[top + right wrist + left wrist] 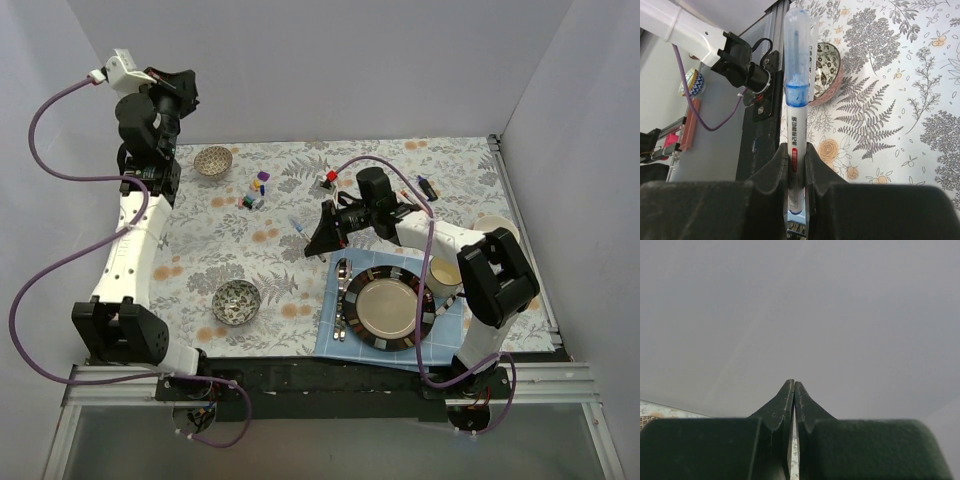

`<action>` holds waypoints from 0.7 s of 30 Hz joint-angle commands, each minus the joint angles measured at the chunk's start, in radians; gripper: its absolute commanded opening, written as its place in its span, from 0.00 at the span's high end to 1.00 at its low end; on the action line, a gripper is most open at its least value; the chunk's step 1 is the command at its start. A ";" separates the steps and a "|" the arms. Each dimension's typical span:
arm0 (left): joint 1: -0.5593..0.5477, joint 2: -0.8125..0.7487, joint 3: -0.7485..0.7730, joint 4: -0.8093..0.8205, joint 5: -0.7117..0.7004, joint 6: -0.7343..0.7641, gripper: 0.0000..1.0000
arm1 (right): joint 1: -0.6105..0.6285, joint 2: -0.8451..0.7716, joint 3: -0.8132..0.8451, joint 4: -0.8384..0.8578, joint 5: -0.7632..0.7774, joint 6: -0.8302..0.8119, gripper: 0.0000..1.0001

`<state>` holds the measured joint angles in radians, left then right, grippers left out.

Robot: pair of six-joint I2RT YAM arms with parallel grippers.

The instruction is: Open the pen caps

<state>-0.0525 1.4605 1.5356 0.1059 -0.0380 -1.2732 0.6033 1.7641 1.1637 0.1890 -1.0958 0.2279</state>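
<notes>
While the left gripper (pixel 793 385) hangs up in the air by the back wall, its jaws are pressed together with nothing in them. All its wrist cam gets past the tips is grey wall. Down below those jaws and a bit to the right, a small bowl (pixel 213 160) sits on the floral worktop (pixel 280 270).

Between the two sets of jaws, nearer the right one, there's a scatter of small coloured pieces (pixel 256 188). I can see purple, yellow and darker ones, but they're too tiny for me to tell caps from pens. A patterned bowl (pixel 237 301) sits well off to the near-left of the right jaws.

The right gripper (pixel 796 150) is over the middle of the worktop, jaws pinching a white-barrelled pen (pixel 795 125) around its printed barrel. The pen sticks straight out past the tips. Its cap (pixel 798 45) is see-through with blue showing inside, and it's on.

Just behind the right jaws is a small red piece (pixel 330 178). On the near side of them, cutlery (pixel 342 295) lies on a blue mat (pixel 335 345). To the right of that are a dark-rimmed plate (pixel 388 308) and a cup (pixel 443 277). Further right and back, one dark pen (pixel 427 186) lies beside other pens.
</notes>
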 commanded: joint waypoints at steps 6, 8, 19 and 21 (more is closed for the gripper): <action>-0.017 -0.138 -0.266 0.072 0.367 -0.203 0.76 | -0.016 -0.045 0.030 -0.057 -0.039 -0.090 0.99; -0.018 -0.192 -0.423 0.176 0.450 -0.268 0.62 | -0.026 -0.049 0.031 -0.063 -0.042 -0.101 0.99; -0.268 -0.319 -0.805 0.351 0.520 -0.328 0.16 | -0.046 -0.052 0.030 -0.075 -0.035 -0.119 0.99; -0.317 -0.324 -0.830 0.345 0.489 -0.312 0.14 | -0.048 -0.051 0.030 -0.075 -0.036 -0.118 0.99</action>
<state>-0.2878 1.1999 0.7322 0.3824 0.4801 -1.6131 0.5579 1.7531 1.1641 0.1078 -1.1145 0.1268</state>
